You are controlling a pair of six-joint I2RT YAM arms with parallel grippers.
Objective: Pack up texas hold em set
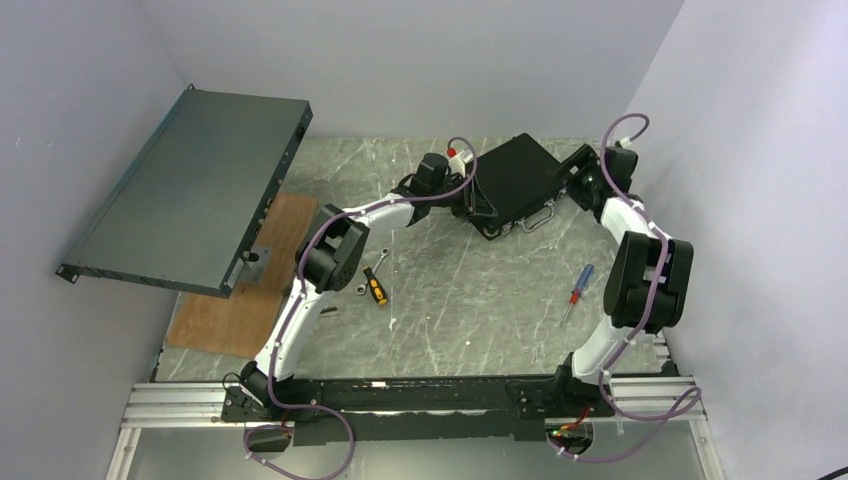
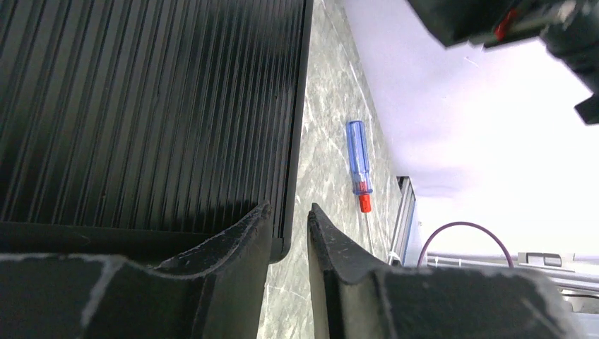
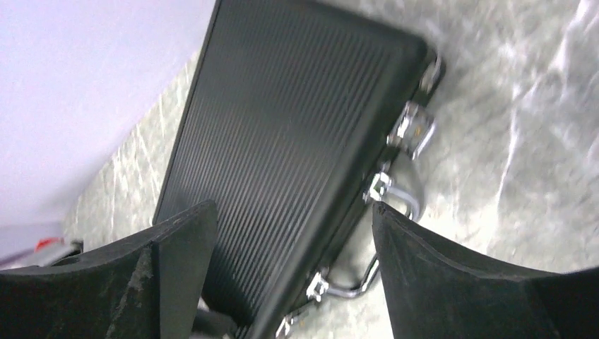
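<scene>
Marble bench [image 1: 470, 300]. Closed black briefcase [image 1: 515, 175] (latches and handle showing) sits between both sets of fingers. The right fingers [image 1: 572, 180] are spread wide and empty, case just ahead. The left fingers [image 1: 470, 205] are pinched narrow at the case's corner, empty. Blue screwdriver [image 2: 359, 166] lies beyond them.

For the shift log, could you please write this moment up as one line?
briefcase: closed, on table | left gripper: shut, at its corner | right gripper: open, above it
</scene>
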